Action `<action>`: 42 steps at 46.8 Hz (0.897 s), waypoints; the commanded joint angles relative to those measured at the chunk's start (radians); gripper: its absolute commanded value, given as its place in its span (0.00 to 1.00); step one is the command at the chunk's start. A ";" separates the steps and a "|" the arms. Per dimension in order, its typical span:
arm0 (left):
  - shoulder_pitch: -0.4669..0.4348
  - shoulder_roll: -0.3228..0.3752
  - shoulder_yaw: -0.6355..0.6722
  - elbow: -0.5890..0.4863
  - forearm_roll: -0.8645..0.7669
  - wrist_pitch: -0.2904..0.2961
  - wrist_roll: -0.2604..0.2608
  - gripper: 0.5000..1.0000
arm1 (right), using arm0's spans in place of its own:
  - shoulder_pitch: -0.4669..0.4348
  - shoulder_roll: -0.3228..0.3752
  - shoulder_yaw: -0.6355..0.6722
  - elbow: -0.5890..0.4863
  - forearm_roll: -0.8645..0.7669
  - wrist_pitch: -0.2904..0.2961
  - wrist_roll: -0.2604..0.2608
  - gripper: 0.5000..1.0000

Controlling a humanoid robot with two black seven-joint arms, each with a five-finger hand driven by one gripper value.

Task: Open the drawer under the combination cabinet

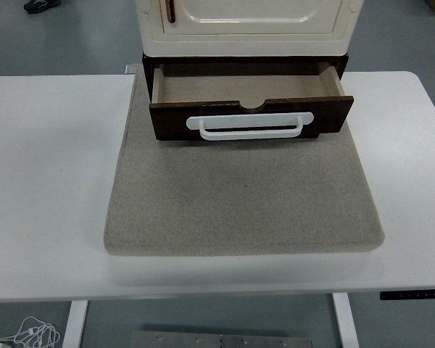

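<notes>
A cream combination cabinet (246, 25) stands at the back of a grey mat (239, 196). Under it, a dark brown wooden drawer (250, 119) is pulled out toward me, its inside bare and tan. A white bar handle (250, 125) runs across the drawer's front panel. Neither of my hands shows in the head view.
The white table (51, 188) stretches to both sides of the mat. A small brown handle (170, 10) sits on the cabinet's door at the top left. Grey floor lies beyond the table, and cables (29, 335) lie under its near left corner.
</notes>
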 commanded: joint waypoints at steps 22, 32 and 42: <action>0.028 0.122 -0.128 0.388 -0.028 0.166 -0.390 1.00 | 0.000 0.000 0.000 0.000 0.000 0.000 0.000 0.85; 0.131 0.112 -0.119 0.536 -0.186 0.169 -0.419 1.00 | 0.000 0.000 0.000 0.000 0.000 0.000 0.000 0.85; 0.298 0.106 -0.128 0.550 -0.242 0.188 -0.421 1.00 | 0.000 0.000 -0.001 0.000 0.000 0.002 0.000 0.85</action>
